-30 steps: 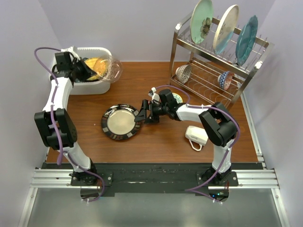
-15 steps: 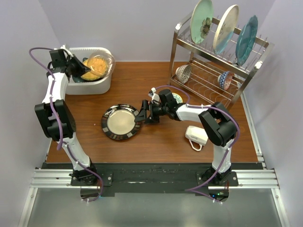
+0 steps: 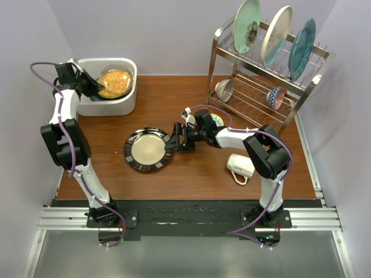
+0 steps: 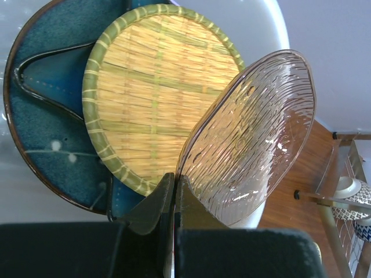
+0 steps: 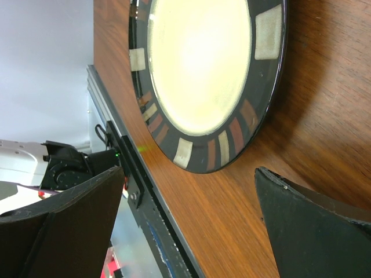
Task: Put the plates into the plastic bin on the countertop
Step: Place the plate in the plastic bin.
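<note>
step: left jaws pinched shut on clear plate (image 4: 249,139) over plastic bin (image 3: 113,108), far left.
next: likely release; right jaws, wide and empty, take black-rimmed plate (image 3: 148,150).

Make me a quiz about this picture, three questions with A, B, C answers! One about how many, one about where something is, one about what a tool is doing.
1. How many plates stand on top of the rack?
A) one B) five C) three
2. Where is the black-rimmed plate?
A) in the bin B) on the table C) on the rack
3. What is the left tool doing?
A) shut on a clear plate B) wide open, empty C) holding a spoon

Answers:
1 C: green, cream and teal ones stand side by side.
2 B: it lies flat on the wood.
3 A: it pinches the clear plate's rim over the bin.
</note>
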Motion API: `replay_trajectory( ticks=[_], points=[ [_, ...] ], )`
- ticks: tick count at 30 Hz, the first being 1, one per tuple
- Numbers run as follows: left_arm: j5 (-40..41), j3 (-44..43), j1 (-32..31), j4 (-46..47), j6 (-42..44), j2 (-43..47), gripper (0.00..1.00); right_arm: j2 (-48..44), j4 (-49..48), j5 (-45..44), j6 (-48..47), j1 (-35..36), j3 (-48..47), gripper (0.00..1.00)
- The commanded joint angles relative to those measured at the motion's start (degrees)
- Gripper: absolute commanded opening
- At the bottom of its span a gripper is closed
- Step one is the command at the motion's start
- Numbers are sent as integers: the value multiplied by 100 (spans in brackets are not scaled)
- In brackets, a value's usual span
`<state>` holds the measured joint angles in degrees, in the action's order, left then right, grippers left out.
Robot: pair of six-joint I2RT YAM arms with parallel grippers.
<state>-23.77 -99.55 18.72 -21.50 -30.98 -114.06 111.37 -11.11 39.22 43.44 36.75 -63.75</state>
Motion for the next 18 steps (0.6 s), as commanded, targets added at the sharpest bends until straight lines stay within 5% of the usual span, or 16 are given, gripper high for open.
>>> replay_trajectory(
  ticks=[1, 8, 18],
  points=[
    [-40, -179, 88, 234, -57, -55, 9, 42, -40, 147, -81, 16, -200, 98],
    [83, -328, 106, 137, 22, -29, 64, 34, -49, 147, -81, 25, -200, 98],
    [443, -83, 105, 163, 198, 700, 94, 16, -49, 147, -81, 25, -182, 99]
  ],
)
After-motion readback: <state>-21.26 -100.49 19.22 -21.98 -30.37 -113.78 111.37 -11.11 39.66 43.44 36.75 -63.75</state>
